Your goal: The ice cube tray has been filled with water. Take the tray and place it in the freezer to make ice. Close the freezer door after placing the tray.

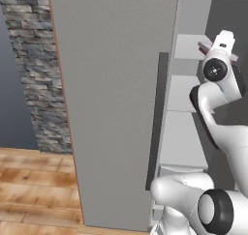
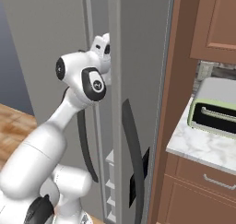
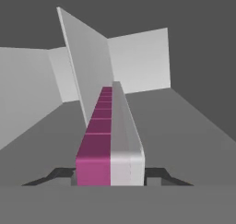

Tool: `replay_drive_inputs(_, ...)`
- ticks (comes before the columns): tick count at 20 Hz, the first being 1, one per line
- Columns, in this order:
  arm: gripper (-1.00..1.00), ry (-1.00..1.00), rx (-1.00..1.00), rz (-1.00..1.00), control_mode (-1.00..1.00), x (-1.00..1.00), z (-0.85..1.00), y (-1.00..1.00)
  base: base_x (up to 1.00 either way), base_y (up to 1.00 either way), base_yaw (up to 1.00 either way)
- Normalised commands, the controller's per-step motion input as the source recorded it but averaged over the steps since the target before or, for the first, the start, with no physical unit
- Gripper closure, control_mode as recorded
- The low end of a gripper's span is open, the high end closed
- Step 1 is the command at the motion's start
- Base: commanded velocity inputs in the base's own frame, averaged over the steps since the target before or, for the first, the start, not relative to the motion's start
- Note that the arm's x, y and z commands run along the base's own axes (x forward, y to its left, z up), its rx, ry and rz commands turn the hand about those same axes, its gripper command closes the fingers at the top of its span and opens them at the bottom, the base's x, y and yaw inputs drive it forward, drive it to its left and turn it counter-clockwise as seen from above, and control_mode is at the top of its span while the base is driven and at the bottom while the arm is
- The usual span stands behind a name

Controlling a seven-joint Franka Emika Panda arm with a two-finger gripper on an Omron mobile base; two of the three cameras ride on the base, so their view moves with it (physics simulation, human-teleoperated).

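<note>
1. Grey fridge fills the room ahead, wood floor (image 1: 29, 181) to the left, brown cabinets (image 2: 184, 103) and a marble desk (image 2: 203, 147) with a toaster oven (image 2: 216, 110) to the right.
2. Tool (image 3: 109, 174) sits inside the freezer (image 1: 186, 127), fingers closed on the tray (image 3: 108, 140), one dark tip showing on each side of it.
3. Tray is held edge-on to the hand camera and runs away from the tool into the compartment; pink cells on one face, pale side on the other. In the left base view a pale pink sliver (image 1: 207, 47) pokes out by the wrist, up at a high shelf.
4. Grey and white freezer walls surround the tray; cannot tell whether it rests on a shelf or hangs clear.
5. Door (image 1: 111, 103) stands wide open, dark handle (image 1: 156, 123) on its edge.
6. Risks, as judged: tray looks tilted, so water could spill; letting go before it is seated flat could drop it; pulling back carelessly could catch a shelf; arm must clear the opening before the door swings.
</note>
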Motion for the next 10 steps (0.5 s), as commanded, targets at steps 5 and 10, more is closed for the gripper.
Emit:
replay_drive_inputs(5, 1.0, 0.02, 0.0, 0.03, -1.0, 0.31, 0.0, -0.23, 0.0, 0.0, 0.0)
replay_drive_inputs(10, 1.0, 0.03, 0.0, 0.05, -1.0, 0.35, 0.0, -0.23, 0.0, 0.0, 0.0)
